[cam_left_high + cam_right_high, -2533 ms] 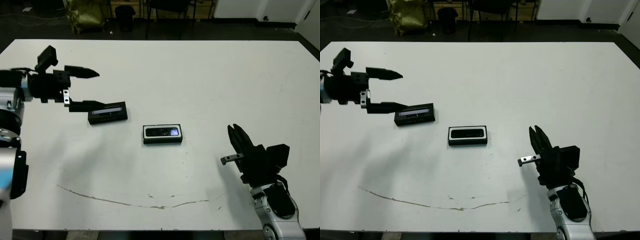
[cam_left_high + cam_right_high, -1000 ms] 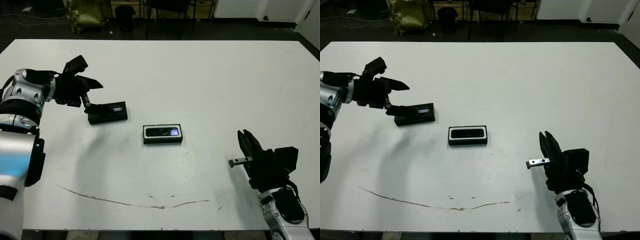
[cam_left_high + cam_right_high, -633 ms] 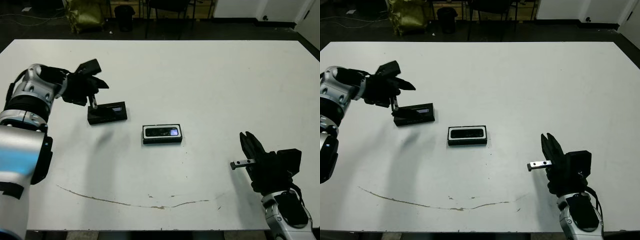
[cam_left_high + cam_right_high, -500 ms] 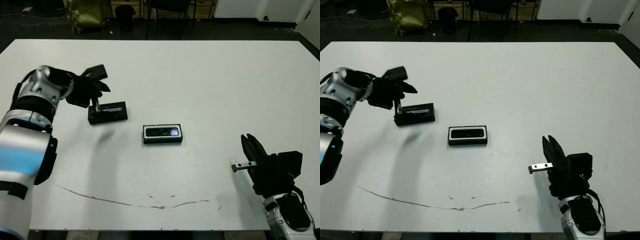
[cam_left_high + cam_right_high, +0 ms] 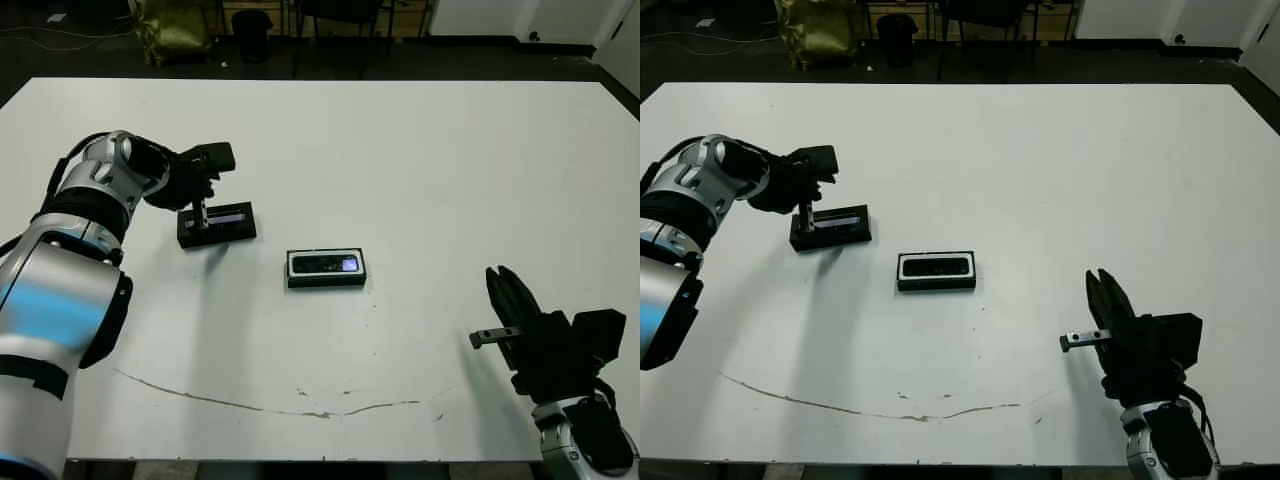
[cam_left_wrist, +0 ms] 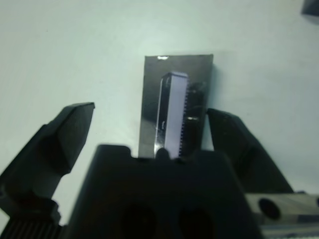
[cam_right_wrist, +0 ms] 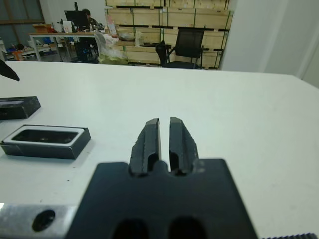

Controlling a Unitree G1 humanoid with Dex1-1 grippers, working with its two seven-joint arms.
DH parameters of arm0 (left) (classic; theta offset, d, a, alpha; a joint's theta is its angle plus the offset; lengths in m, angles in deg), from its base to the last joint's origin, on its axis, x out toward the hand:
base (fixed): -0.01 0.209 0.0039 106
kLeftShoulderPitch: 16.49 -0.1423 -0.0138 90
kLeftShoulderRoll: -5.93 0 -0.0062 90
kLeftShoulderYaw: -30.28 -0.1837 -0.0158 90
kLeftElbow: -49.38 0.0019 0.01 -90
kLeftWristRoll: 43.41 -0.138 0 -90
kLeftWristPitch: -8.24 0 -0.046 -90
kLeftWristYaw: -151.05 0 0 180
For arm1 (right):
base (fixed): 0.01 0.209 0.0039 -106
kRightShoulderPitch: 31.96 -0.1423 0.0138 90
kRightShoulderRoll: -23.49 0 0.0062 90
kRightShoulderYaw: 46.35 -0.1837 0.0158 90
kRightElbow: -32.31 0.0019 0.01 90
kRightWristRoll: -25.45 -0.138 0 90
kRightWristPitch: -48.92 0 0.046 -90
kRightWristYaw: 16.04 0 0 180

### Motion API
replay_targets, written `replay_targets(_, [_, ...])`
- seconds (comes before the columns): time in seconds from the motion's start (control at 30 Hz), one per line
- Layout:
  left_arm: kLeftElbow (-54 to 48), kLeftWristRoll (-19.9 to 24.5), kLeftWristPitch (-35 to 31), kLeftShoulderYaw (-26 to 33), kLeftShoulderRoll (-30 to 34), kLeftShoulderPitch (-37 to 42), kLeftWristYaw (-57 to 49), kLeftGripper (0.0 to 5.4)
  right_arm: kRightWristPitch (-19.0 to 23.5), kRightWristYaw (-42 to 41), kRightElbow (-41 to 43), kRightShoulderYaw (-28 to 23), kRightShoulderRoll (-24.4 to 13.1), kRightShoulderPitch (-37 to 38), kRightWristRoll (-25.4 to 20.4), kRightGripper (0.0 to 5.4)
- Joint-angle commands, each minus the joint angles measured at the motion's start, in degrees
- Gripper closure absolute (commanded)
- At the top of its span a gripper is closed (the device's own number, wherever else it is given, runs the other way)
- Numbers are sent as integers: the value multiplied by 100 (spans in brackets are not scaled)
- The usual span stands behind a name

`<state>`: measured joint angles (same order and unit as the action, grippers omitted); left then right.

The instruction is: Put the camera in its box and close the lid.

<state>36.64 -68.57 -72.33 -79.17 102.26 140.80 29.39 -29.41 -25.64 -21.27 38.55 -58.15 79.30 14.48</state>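
Box (image 5: 326, 269) = landmark, sits mid-bench on the white bench (image 5: 420, 160), white lining showing round its rim. Camera (image 5: 328, 264) lies inside it, bluish patch toward the box's right end. Box not covered.

Lid (image 5: 217, 224) lies flat on the bench, well apart from the box, up and to its left; glossy strip faces up.

Left gripper (image 5: 200, 211) is right over the lid's left part, pointing down at it. Wrist view: fingers (image 6: 65, 137) spread wide, one each side of the lid (image 6: 176, 112), nothing clamped. Whether the tips touch the lid: can't tell.

Right gripper (image 5: 1102, 297) is far from the box, down and to its right, near the bench's front edge. Its fingers (image 7: 150, 138) are pressed nearly together, thin slit between, holding nothing.

Faint brown curved mark (image 5: 270, 405) on the bench in front of the box.
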Motion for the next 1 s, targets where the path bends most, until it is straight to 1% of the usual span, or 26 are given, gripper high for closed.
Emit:
replay_targets(0.03, [106,-70,-229,-8,-56,4,-55,1,306,78,99,-7,-56,282,53,540])
replay_targets(0.1, [99,-111,-182,-52,-53,4,-76,1,284,71,-34,-48,-58,298,64,540])
replay_targets(0.23, [94,-105,-141,-41,-49,10,22,1,-123,-22,-366,-97,1,300,15,540])
replay_targets(0.3, [87,-174,-56,-106,-34,12,10,1,-213,-51,-481,-109,15,287,-33,540])
replay_targets(0.4, [112,-128,-253,-58,-42,-11,21,1,-254,-17,-600,-114,51,289,-54,540])
replay_targets(0.5, [120,-187,-335,-114,-61,-35,-13,1,-183,35,-490,-104,34,352,-26,540])
replay_targets(0.53, [120,-198,-340,-124,-63,-47,-21,1,-100,74,-367,-97,35,390,-25,540])
replay_targets(0.57, [124,-182,-373,-106,-70,-60,-7,1,21,127,-193,-80,38,439,-23,540])
replay_targets(0.67, [141,-85,-536,3,-101,-104,80,1,555,325,362,-28,-12,578,59,540])
replay_targets(0.7, [139,-108,-527,-12,-108,-117,71,1,654,354,450,-26,-18,603,64,540])
replay_targets(0.8, [158,-87,-813,24,-173,-158,36,1,655,339,513,-53,57,659,-65,540])
replay_targets(0.9, [163,-66,-955,41,-197,-247,45,1,618,352,510,-64,57,722,-30,540])
replay_targets(1.0, [171,-29,-1112,95,-210,-349,10,1,812,410,661,-98,59,831,-71,540])
